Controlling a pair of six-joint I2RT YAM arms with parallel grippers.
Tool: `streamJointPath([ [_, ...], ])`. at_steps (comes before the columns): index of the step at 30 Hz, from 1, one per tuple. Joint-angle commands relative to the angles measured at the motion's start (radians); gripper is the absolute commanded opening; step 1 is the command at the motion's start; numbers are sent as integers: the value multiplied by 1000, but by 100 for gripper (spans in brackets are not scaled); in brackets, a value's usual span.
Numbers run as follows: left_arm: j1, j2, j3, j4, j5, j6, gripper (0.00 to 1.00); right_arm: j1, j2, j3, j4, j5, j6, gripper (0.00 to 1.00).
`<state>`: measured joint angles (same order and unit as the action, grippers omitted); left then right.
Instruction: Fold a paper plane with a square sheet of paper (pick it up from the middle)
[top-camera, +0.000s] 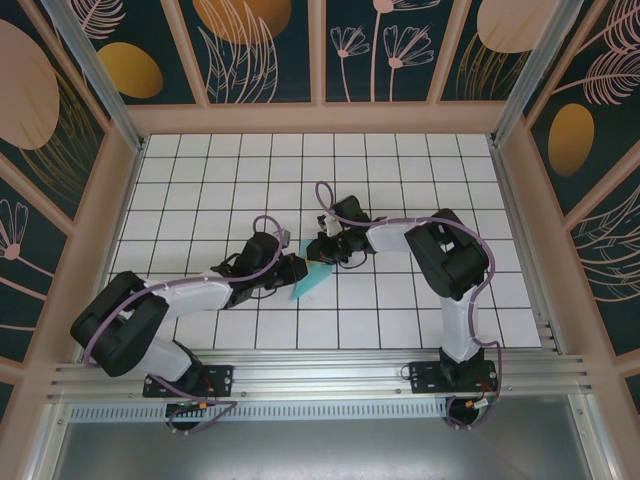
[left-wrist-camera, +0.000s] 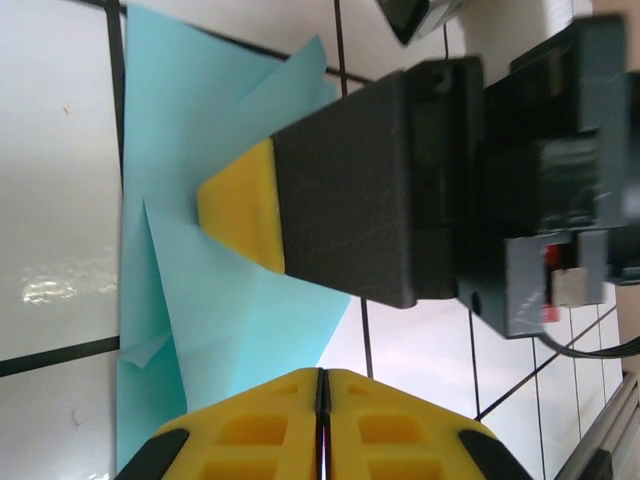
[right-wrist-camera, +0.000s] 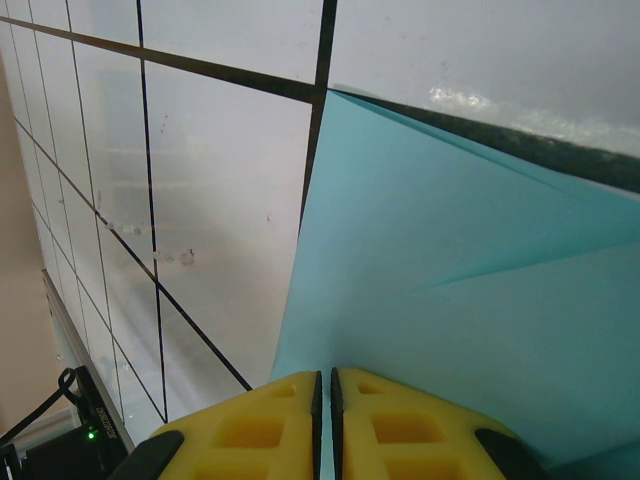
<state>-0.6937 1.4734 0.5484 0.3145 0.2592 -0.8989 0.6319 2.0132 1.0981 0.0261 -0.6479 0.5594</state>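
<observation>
- Step in hand: mid-fold. The paper (right-wrist-camera: 470, 280) showed creases and overlapping flaps but was not yet a dart. In the top view it sat mid-frame between the two grippers, low on the table (top-camera: 400, 170).
- Right gripper (right-wrist-camera: 325, 390): jaws slightly open at the paper, which ran into the slit between its fingers at the bottom centre of the right wrist view.
- Left gripper (left-wrist-camera: 322, 390): jaws closed, pads meeting at a hairline. Whether they pinched an edge could not be told.
- Next move, as I judge it: hold one grip as anchor and bring a flap's edge squarely to the centre crease. A skewed pull would likely buckle or slip the sheet.
- Materials: the paper was thin, matte and light turquoise, with sharp creases. The pads were yellow with moulded recesses and the finger bodies matte black. The table was glossy white tile with dark lines.
</observation>
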Motion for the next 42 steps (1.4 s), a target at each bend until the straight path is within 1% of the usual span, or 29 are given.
streamJointPath([
  [1, -5, 46, 12, 52, 66, -13, 12, -1, 68, -27, -62, 87, -3, 15],
  [4, -4, 71, 2, 51, 69, -13, 12, -1, 66, -32, -63, 89, -2, 15],
  [9, -3, 90, -22, 18, 20, 2, 12, -1, 69, -32, -67, 91, -3, 15],
  [17, -3, 154, -91, 38, 26, 13, 11, -1, 71, -32, -74, 99, -4, 15],
  [19, -3, 159, -91, 7, -2, 20, 10, -2, 72, -30, -76, 99, -4, 15],
  [24, -3, 92, -107, -41, -18, 26, 10, -1, 73, -31, -80, 105, -4, 15],
  [31, -5, -13, -128, -28, 25, 4, 11, -3, 86, -33, -82, 108, -1, 14],
  [34, -5, -60, -102, -24, 38, 10, 12, -1, 85, -37, -80, 108, -1, 13],
  [39, -5, -85, -45, -15, 59, 10, 13, -2, 86, -37, -77, 108, 0, 14],
  [42, -5, -49, -35, -3, 84, 9, 13, -2, 88, -33, -78, 108, 0, 14],
])
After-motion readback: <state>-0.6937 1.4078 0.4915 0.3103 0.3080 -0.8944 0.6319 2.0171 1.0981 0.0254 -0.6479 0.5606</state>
